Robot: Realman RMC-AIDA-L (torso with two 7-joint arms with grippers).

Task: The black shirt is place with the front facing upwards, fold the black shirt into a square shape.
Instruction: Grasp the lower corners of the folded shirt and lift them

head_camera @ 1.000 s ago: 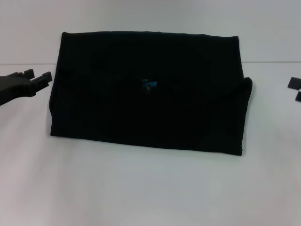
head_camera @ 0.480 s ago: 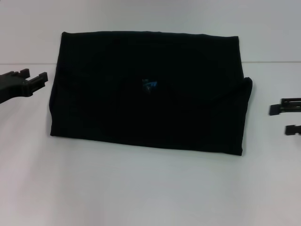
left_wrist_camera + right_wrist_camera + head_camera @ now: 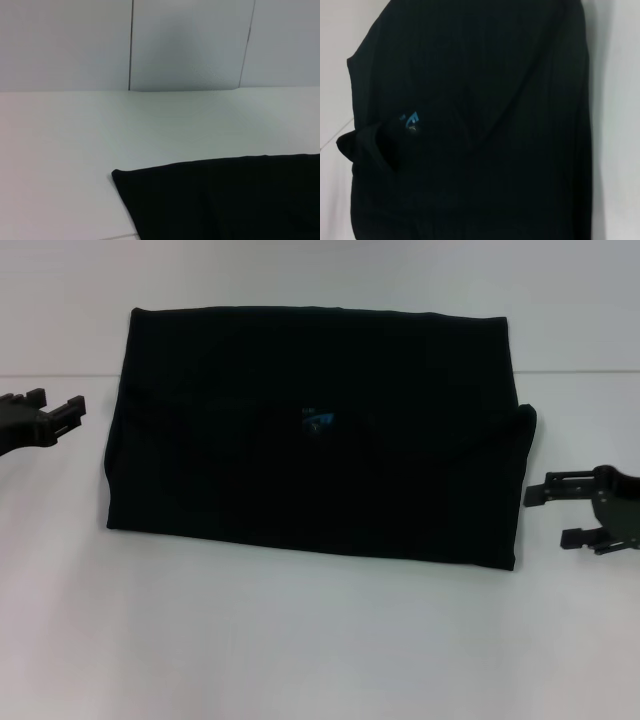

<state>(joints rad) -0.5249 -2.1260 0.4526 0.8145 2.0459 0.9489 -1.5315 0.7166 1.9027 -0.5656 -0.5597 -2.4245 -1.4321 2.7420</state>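
Between both hands, folded black shirt (image 3: 315,435); right hand (image 3: 555,512) spread, just beside; left hand (image 3: 58,412) seemingly spread, apart.

black shirt (image 3: 470,125) lettering visible, left end effector (image 3: 62,414) partly cropped

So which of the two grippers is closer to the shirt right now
The right gripper, open beside the black shirt at its right edge. The left gripper sits farther off, with more bare table between.

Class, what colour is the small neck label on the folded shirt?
Blue, on the black shirt; the label shows best in the right wrist view.
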